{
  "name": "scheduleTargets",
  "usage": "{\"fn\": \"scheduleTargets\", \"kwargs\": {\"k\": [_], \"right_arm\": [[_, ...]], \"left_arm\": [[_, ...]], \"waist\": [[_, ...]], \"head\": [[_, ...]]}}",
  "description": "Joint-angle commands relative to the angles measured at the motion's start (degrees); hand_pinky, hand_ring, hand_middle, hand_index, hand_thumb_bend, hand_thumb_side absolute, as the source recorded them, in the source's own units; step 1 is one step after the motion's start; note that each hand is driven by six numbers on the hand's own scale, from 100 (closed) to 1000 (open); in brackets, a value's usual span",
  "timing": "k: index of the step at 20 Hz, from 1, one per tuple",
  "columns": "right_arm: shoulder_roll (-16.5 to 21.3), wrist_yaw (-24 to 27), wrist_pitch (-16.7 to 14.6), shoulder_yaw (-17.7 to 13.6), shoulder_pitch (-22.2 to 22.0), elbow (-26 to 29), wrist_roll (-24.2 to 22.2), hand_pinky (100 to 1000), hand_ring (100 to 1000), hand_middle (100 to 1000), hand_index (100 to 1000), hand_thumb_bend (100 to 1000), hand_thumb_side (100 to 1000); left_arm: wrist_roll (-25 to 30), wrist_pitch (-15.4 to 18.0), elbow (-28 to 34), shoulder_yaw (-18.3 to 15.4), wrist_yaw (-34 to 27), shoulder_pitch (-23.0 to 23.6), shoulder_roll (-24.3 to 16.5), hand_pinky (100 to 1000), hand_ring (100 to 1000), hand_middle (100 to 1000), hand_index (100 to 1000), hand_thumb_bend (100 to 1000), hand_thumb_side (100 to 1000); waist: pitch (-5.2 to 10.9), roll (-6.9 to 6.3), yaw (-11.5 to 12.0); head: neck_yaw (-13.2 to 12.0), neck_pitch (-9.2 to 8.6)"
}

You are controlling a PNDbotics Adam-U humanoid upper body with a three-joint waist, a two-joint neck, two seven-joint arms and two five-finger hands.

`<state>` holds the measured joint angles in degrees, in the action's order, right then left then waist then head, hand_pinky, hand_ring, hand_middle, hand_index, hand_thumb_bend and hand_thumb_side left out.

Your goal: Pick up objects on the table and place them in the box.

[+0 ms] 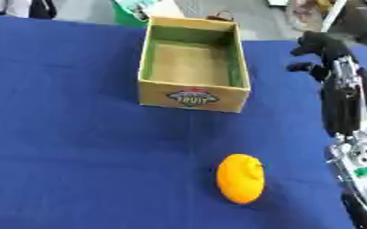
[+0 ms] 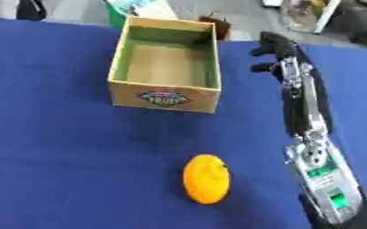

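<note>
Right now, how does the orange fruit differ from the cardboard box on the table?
The orange fruit is small, rounded and bright orange; the cardboard box is much bigger, straight-sided and tan with a green lining. The fruit lies on its side near the front; the box stands upright farther back, open on top, with nothing visible inside. Both rest on the blue table, untouched.

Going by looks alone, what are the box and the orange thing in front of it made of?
The box looks like cardboard: matt tan walls, squared folded edges, a printed label on the front, greenish lining inside. The orange object is smooth and rounded with a soft sheen, so possibly plastic or a real fruit; the look leaves it open. Both rest on a matt blue cloth-like cover.
</note>
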<state>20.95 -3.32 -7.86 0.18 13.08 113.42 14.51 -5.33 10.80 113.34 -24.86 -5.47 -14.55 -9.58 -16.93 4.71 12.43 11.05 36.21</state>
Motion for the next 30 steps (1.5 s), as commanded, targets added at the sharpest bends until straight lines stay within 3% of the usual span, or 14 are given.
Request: {"fn": "scheduleTargets", "kwargs": {"k": [1, 11, 19, 21, 23, 24, 30], "right_arm": [[0.8, -0.3, 0.0, -0.5, 0.4, 1.2, -0.1, 632, 885, 602, 817, 100, 1000], [2.7, -1.0, 0.4, -0.5, 0.5, 1.2, -0.7, 640, 885, 613, 820, 100, 1000], [13.2, -7.5, 3.8, -0.2, -0.5, 1.2, -2.9, 685, 909, 673, 867, 100, 1000], [16.3, -10.7, 4.9, 0.1, -1.0, 1.2, -5.1, 731, 943, 745, 916, 247, 1000], [19.4, -14.7, 5.4, 0.5, -1.2, 1.2, -9.2, 746, 953, 765, 930, 301, 1000], [21.1, -16.6, 5.3, 0.8, -1.3, 1.2, -11.5, 764, 956, 791, 946, 379, 1000], [27.7, -23.5, 2.6, 1.7, -1.3, 1.2, -20.4, 794, 968, 771, 920, 582, 1000]], "left_arm": [[0.0, 0.0, 1.2, -0.3, 0.2, -0.2, -0.8, 466, 390, 413, 661, 100, 818], [-0.1, -0.1, 1.2, -0.2, 0.2, -0.2, -1.0, 465, 391, 415, 661, 100, 817], [-0.3, -0.2, 1.2, -0.2, 0.4, 0.1, -1.7, 465, 391, 415, 661, 100, 816], [-0.4, -0.3, 1.2, -0.2, 0.5, 0.2, -2.0, 465, 391, 415, 660, 100, 814], [-0.4, -0.3, 1.2, -0.2, 0.6, 0.3, -2.1, 465, 391, 415, 660, 100, 814], [-0.4, -0.3, 1.2, -0.2, 0.7, 0.3, -2.2, 465, 391, 416, 660, 100, 815], [-0.4, -0.4, 1.2, -0.2, 0.8, 0.4, -2.5, 465, 390, 416, 660, 100, 812]], "waist": [[1.15, -0.39, -0.1], [1.78, -0.44, -0.2], [2.63, 0.02, -0.7], [2.80, 0.18, -0.9], [2.92, 0.32, -1.0], [2.98, 0.41, -1.1], [3.19, 0.78, -1.3]], "head": [[-0.1, 0.42], [1.6, 1.10], [0.9, 1.43], [0.5, 1.48], [0.3, 1.61], [0.3, 1.72], [-0.2, 2.28]]}}
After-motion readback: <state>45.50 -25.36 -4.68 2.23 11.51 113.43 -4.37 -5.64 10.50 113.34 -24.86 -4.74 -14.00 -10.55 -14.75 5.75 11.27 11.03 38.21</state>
